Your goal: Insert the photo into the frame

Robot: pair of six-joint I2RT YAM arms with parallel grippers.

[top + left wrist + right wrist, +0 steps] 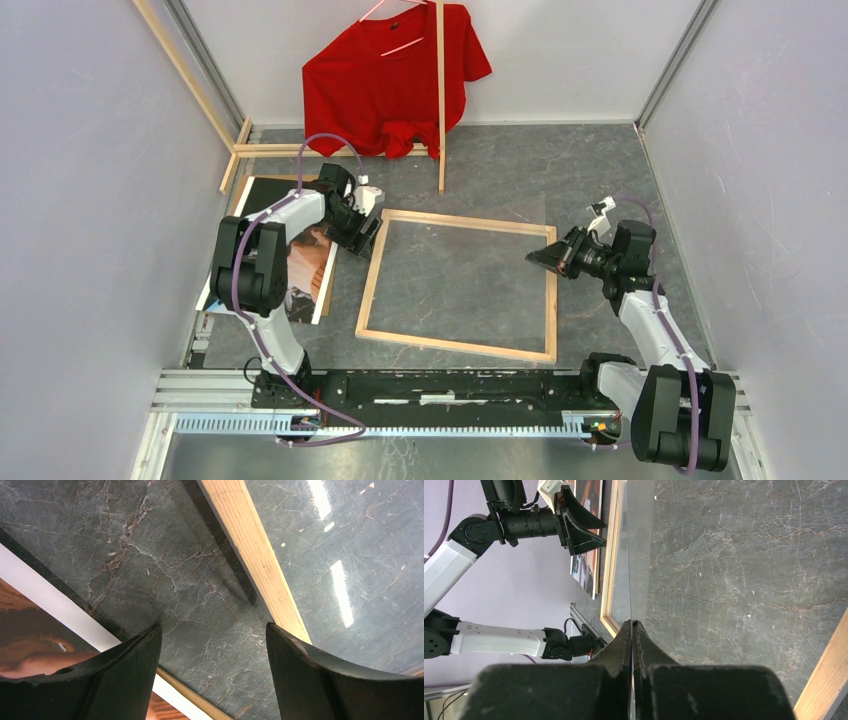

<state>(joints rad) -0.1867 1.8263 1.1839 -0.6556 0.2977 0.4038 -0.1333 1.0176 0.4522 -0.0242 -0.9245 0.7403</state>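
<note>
Pale wood frame (455, 346), clear pane (636, 555), dark veined table (600, 160), red shirt (385, 90), seemingly orange-brown photo (312, 270).

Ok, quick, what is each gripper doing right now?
Left gripper: open, holding nothing.
Right gripper: shut, apparently pinching the edge of a thin clear pane.

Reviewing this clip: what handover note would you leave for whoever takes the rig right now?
Left gripper: open, holding nothing, above bare table between photo and frame.
Right gripper: shut, apparently pinching a clear pane by its edge, near the frame's right rail.
Photo: picture-side up, left of the frame, partly under the left arm.
Frame: flat, bare wood up, no photo in it.
Left to do: pick up the photo and seat it in the frame.
</note>
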